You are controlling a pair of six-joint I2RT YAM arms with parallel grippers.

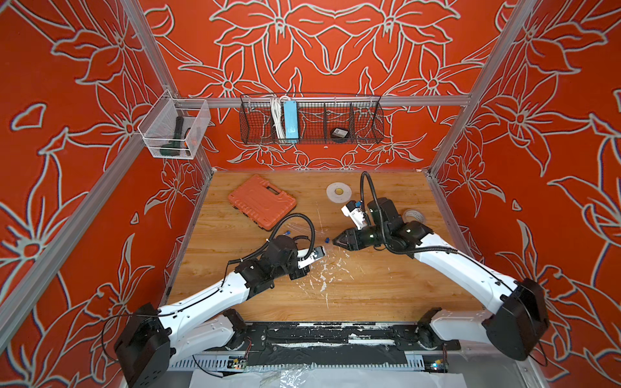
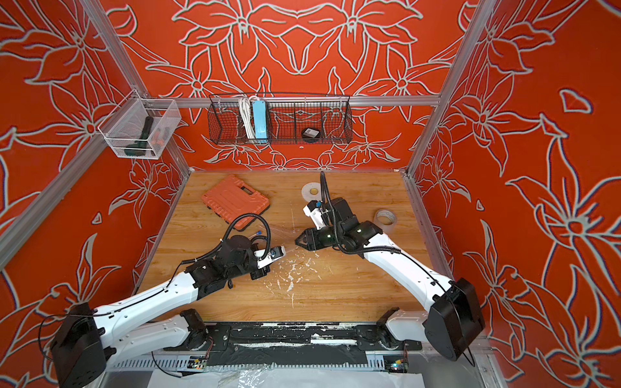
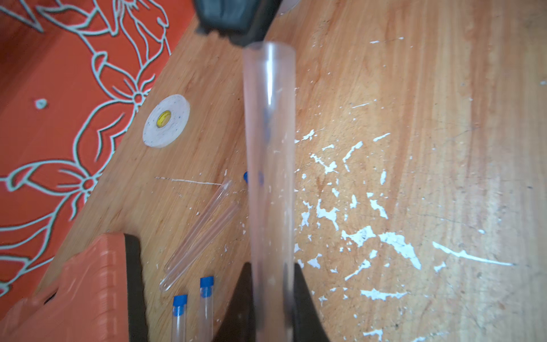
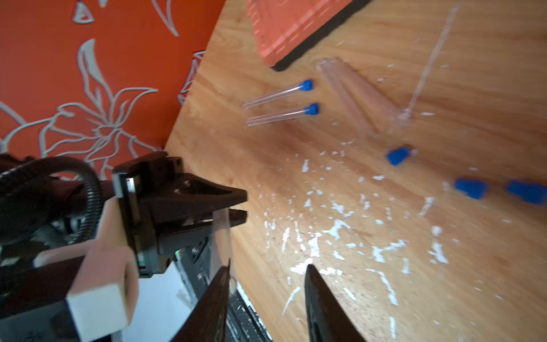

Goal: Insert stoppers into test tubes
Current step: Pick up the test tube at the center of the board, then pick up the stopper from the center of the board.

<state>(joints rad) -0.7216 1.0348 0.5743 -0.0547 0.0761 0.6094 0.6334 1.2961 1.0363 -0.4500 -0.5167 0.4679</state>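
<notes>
A wooden table (image 1: 369, 285) flecked with white paint carries an orange case (image 1: 262, 201) at its far left. In both top views the left arm's own wrist hides its fingertips. The right wrist view shows the left gripper (image 4: 243, 206) clamped on 1 clear held tube (image 3: 269, 148), which pokes out towards the right gripper (image 4: 268, 266). The right gripper's jaws stand apart, just beside the tube's far end, which is blurred there. There are 5 tubes. Besides the held one, 2 bare tubes (image 3: 207, 237) lie side by side near the case, and 2 stoppered tubes (image 4: 275, 95) lie beside them, each with a blue cap. 3 loose stoppers (image 4: 398, 155) lie on the table near the right gripper, 2 of them smeared by blur.
</notes>
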